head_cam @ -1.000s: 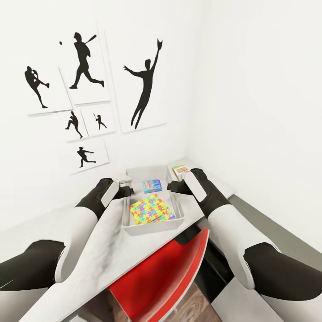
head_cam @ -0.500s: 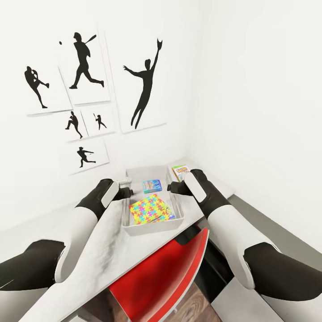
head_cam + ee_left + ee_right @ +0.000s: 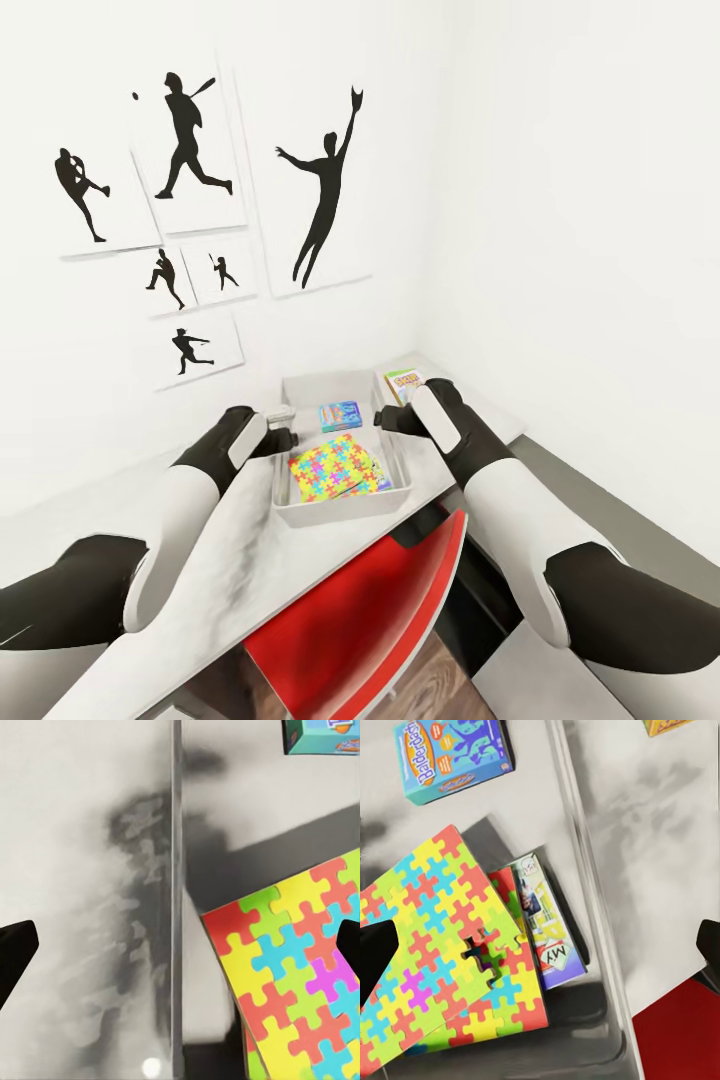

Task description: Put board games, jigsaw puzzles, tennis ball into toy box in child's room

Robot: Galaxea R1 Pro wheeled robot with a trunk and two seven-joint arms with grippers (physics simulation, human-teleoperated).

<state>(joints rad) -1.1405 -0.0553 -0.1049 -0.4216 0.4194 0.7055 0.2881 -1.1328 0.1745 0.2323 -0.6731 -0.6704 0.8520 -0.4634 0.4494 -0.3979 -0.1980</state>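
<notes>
"Balderdash" reads clear across the blue board game (image 3: 451, 756), lying flat at the far end of the grey toy box (image 3: 287, 512). Nearer in the box, two jigsaw puzzles (image 3: 442, 952), bright interlocking mats with ragged edges, overlap a white-green board game (image 3: 547, 922) whose partly visible title reads "My". The orange-green board game (image 3: 401, 383) sits outside on the white table (image 3: 240, 560), just right of the box's far corner. The left gripper (image 3: 180, 945) straddles the box's left wall, fingertips wide apart; the right gripper (image 3: 544, 945) spans the right wall, equally spread. A glossy red chair (image 3: 370, 610) stands near.
</notes>
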